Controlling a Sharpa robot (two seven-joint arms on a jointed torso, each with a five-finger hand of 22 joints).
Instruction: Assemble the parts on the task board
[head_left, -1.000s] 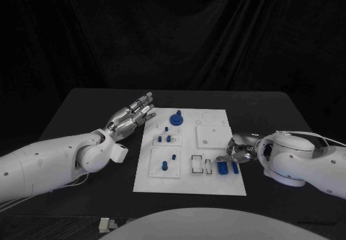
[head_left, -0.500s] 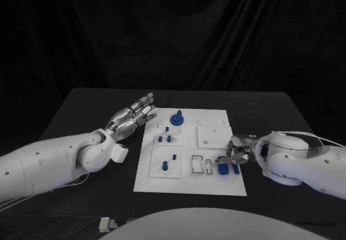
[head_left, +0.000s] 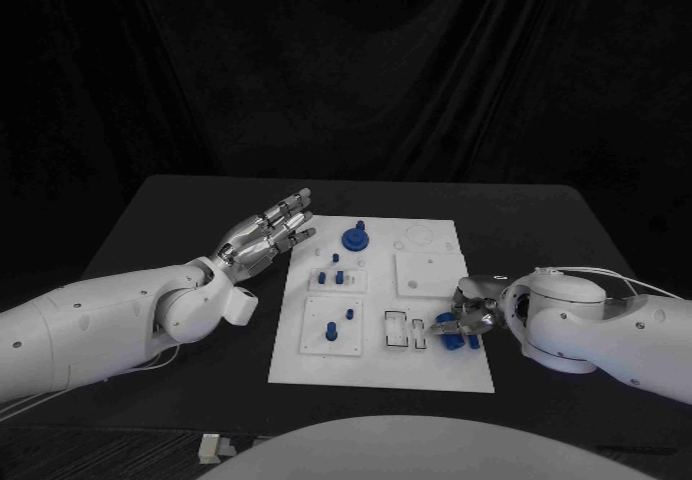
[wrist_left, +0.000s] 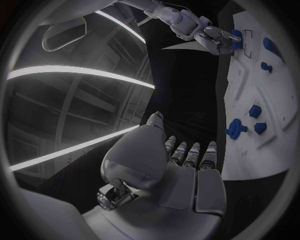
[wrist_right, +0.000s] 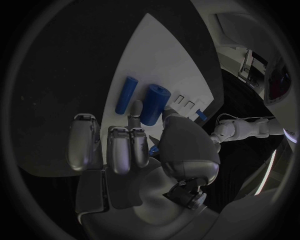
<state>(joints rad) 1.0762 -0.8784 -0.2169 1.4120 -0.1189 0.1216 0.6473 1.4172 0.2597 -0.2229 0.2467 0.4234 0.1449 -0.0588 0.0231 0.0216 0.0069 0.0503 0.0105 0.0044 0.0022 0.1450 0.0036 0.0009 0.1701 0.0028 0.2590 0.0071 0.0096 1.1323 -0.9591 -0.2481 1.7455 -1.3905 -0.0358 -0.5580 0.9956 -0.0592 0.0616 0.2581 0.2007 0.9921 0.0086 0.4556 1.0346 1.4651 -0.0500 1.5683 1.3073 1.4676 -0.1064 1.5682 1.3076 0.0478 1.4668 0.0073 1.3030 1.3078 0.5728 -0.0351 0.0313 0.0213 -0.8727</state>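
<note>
Black table (head_left: 173, 215) under white rectangular task board (head_left: 433, 372), silver left hand (head_left: 268, 233) splayed and empty at centre-left, silver right hand (head_left: 469, 315) lower right, fingers touching stubby blue cylinder (wrist_right: 154, 104), grasp unclear.

A lab test stage: black table (head_left: 173, 215), black curtain backdrop (head_left: 361, 90).

Dim scene, with one bright white plate against black.

The matte black table (head_left: 173, 230) and the dark curtain behind swallowed most light, while the flat white task board (head_left: 382, 360) stood out brightest, evenly lit with only faint shadows. The silver many-fingered left hand (head_left: 267, 235) caught soft highlights. Both wrist views bent straight edges into curves and faded to a dark rim; in the left wrist view, pale streaks of glare arced across the frame.
</note>
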